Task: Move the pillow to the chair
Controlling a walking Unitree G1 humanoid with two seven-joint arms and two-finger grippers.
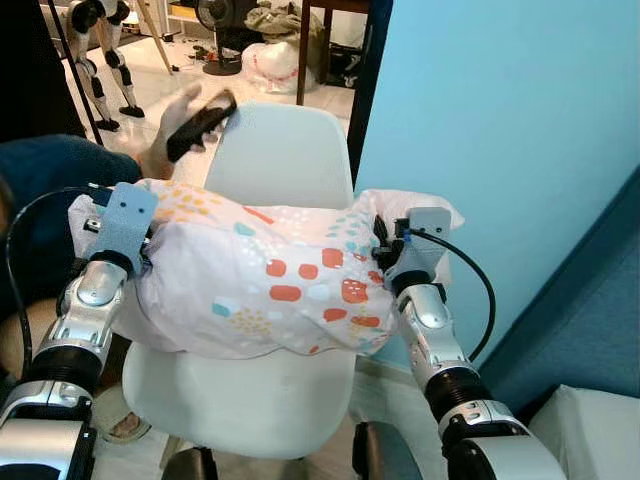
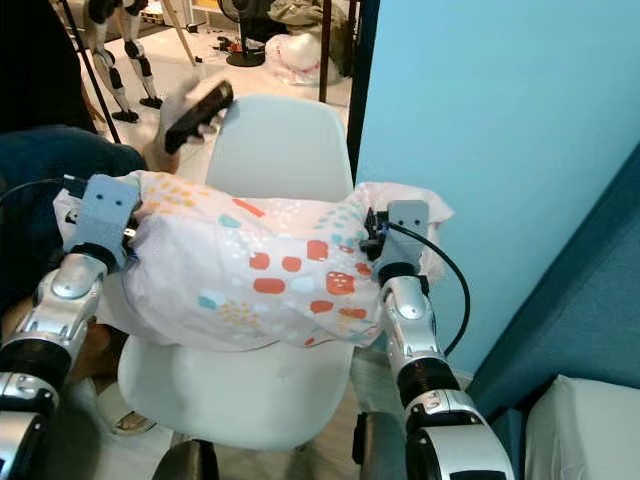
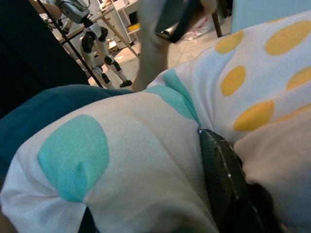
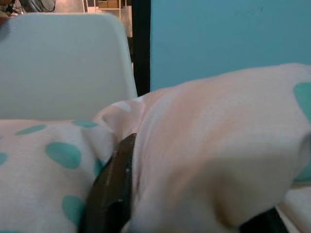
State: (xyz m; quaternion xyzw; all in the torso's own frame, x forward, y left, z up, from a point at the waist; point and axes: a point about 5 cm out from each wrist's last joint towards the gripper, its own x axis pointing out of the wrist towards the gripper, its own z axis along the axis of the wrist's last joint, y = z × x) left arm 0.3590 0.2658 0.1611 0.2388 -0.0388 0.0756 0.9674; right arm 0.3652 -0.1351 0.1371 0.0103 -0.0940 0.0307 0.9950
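Above the seat of the white chair (image 1: 280, 160), the pillow (image 1: 270, 280) with coloured spots hangs crosswise, held at both ends and sagging toward the seat in the middle. At its left end the left gripper (image 1: 135, 240) is clenched on the fabric, one black finger (image 3: 221, 174) buried in a fold. At its right end the right gripper (image 1: 385, 250) likewise pinches a bunched corner. Left of the chair back, a person's hand (image 1: 175, 125) holds a dark phone (image 1: 203, 125). Right of the chair stands a blue wall (image 1: 500, 150).

wall: blue panel (image 1: 500, 110) | floor: pale tiles (image 1: 160, 70) | far: fan (image 1: 222, 20), dark table leg (image 1: 303, 55)
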